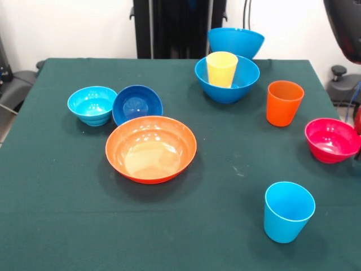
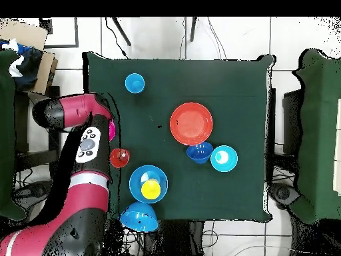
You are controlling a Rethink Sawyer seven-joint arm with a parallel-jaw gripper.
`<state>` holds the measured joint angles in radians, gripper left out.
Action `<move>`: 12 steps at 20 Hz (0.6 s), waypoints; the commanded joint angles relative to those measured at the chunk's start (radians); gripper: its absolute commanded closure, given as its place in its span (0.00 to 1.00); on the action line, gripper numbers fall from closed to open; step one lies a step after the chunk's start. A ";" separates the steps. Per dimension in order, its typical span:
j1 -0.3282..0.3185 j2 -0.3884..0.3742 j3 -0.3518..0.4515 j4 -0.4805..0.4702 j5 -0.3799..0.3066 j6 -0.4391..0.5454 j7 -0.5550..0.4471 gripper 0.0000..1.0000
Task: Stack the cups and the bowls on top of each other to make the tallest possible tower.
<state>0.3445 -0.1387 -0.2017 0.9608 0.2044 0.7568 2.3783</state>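
Note:
A wide orange bowl (image 1: 151,148) (image 2: 191,123) sits mid-table. Beside it are a small cyan bowl (image 1: 92,105) (image 2: 224,158) and a small dark blue bowl (image 1: 137,104) (image 2: 200,153), touching each other. A yellow cup (image 1: 221,69) (image 2: 151,189) stands inside a large blue bowl (image 1: 227,84) (image 2: 140,177). A second large blue bowl (image 1: 236,42) (image 2: 139,217) sits at the table edge by the robot. An orange cup (image 1: 284,103) (image 2: 120,158), a magenta bowl (image 1: 331,139) (image 2: 111,130) and a light blue cup (image 1: 288,211) (image 2: 134,83) stand apart. No medium light blue bowl shows. The gripper is not visible.
The red arm (image 2: 86,143) is folded over the table's side edge, partly covering the magenta bowl in the overhead view; part of it shows at the front view's top right (image 1: 344,28). The green cloth table (image 1: 67,186) ends close to the second large blue bowl.

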 commanded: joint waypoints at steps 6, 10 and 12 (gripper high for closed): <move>-0.105 -0.092 0.210 0.226 -0.188 -0.131 -0.251 1.00; -0.119 -0.095 0.233 0.219 -0.211 -0.119 -0.234 1.00; -0.124 -0.097 0.242 0.206 -0.220 -0.098 -0.227 1.00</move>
<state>0.2521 -0.2182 -0.1141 1.0916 0.0863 0.6742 2.3783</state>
